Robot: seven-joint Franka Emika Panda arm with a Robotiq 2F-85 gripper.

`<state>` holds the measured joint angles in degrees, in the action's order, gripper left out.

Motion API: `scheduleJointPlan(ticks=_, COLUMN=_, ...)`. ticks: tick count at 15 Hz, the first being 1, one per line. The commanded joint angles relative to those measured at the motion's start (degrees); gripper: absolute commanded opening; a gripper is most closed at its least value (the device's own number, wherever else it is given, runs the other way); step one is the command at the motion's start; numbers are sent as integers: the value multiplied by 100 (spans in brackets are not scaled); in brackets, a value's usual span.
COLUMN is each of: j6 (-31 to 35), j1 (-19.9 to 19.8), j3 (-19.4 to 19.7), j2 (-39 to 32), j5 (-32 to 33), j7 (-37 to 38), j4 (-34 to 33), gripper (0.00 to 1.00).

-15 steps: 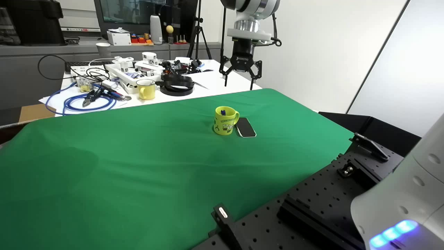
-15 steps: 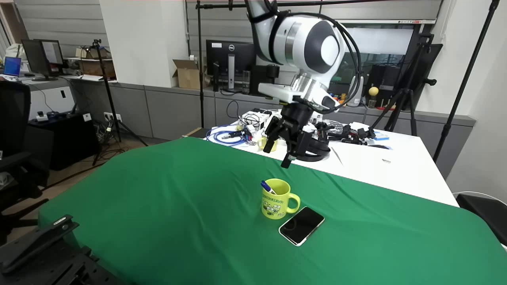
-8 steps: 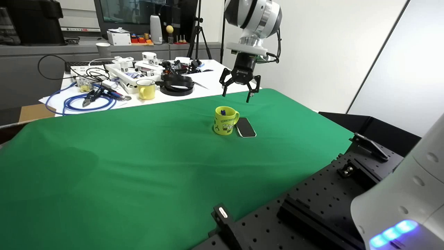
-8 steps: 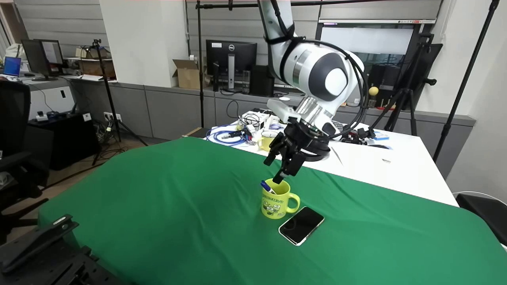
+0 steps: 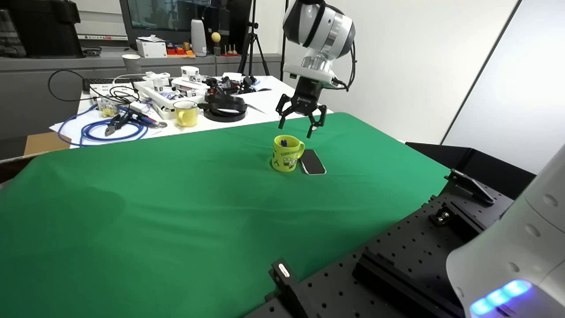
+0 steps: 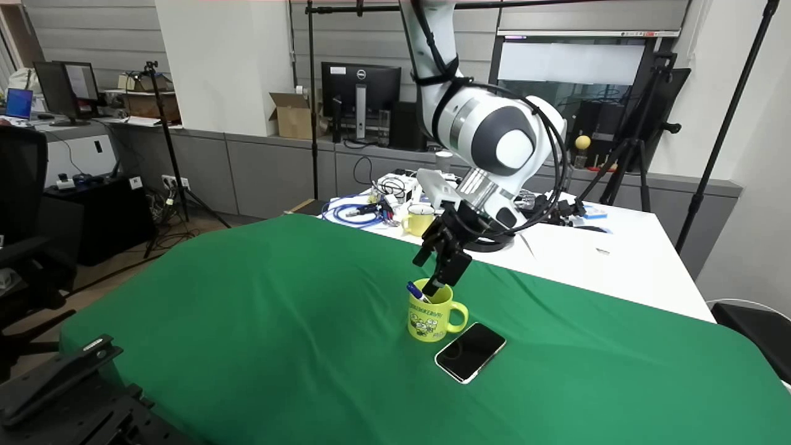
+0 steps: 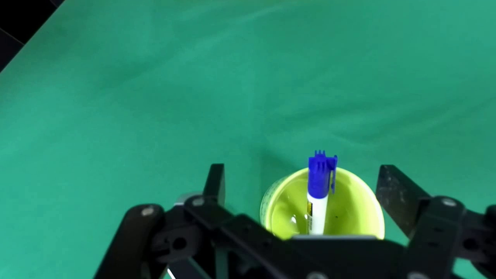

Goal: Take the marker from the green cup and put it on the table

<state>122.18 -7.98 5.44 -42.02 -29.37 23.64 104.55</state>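
1. The green worktop, cloth-covered and lightly creased, starts at the left edge of an exterior view and runs well over to the right.
2. A yellow mug stands upright on the cluttered white worktop behind, with a black looped object near it on the right.
3. The yellow-green cup stands upright on the green worktop, printed figures on its side, its handle toward the right in both exterior views.
4. The marker is in the yellow-green cup, white body down inside it. Its blue cap is uppermost and tilts left past the rim in an exterior view.
5. The gripper, on an arm slanting down from above, is spread, its fingers well apart. In the wrist view the marker sits between them, clear of both. In an exterior view the nearer fingertip overlaps the mouth of the yellow-green cup, just beside the marker; whether it touches either, I cannot tell.
6. A phone lies flat, dark screen up with a pale edge, just beside the yellow-green cup on its handle side.
7. A black perforated board borders the green worktop at lower right.
8. A white rounded housing with lit blue lights rises at the far right, overlapping that board in view.
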Motion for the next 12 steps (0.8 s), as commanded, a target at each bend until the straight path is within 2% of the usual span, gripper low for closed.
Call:
scheduleJointPlan(ticks=1, j6=137, j1=-39, j3=-72, j2=-182, j5=-129, j7=132, j4=-138, gripper=100)
scheduleJointPlan(ticks=8, j6=338, j1=11, j3=-160, j2=-320, j5=-101, j7=138, j4=-103, gripper=100)
scheduleJointPlan(ticks=9, j6=329, j1=15, j3=-172, j2=-340, j5=-77, j7=112, j4=-107, gripper=75)
scheduleJointPlan(ticks=10, j6=358, j1=37, j3=-170, j2=-353, j5=-58, j7=114, j4=-98, gripper=74)
scheduleJointPlan(ticks=12, j6=374, j1=65, j3=-175, j2=-366, j5=-34, j7=94, j4=-84, gripper=60)
